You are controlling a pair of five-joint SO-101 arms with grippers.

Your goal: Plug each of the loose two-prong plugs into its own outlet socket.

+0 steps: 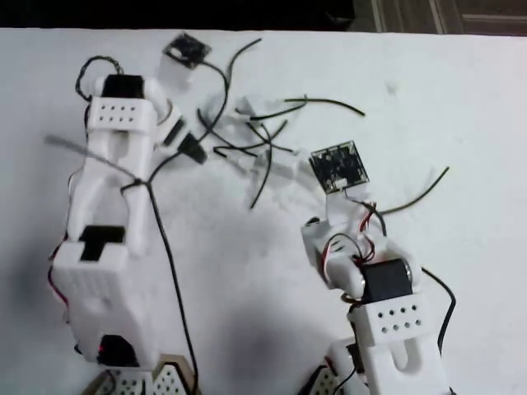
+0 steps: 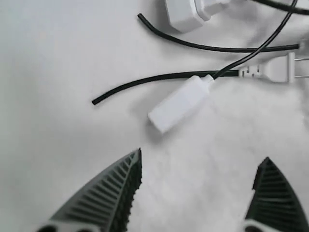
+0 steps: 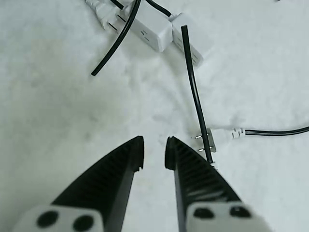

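Observation:
On the white table, my left gripper [image 2: 203, 155] stands wide open just short of a white outlet socket [image 2: 177, 105] with a black cord. Beyond it lies a loose white two-prong plug [image 2: 270, 71], its prongs bare. A second white socket [image 2: 188, 13] sits farther off. My right gripper [image 3: 154, 141] hovers over bare table, fingers almost together with nothing between them. Beside it lies another loose plug [image 3: 221, 137] with bare prongs. Two white sockets [image 3: 149, 31] [image 3: 193, 42] lie side by side farther out, and a third plug [image 3: 103, 12] rests with its prongs at one of them.
A tangle of short black cords [image 1: 255, 136] covers the table's middle between the left arm [image 1: 123, 164] and the right arm [image 1: 370, 271]. One more cord [image 1: 416, 196] lies at the right. The table's far edge [image 1: 272, 30] meets dark floor.

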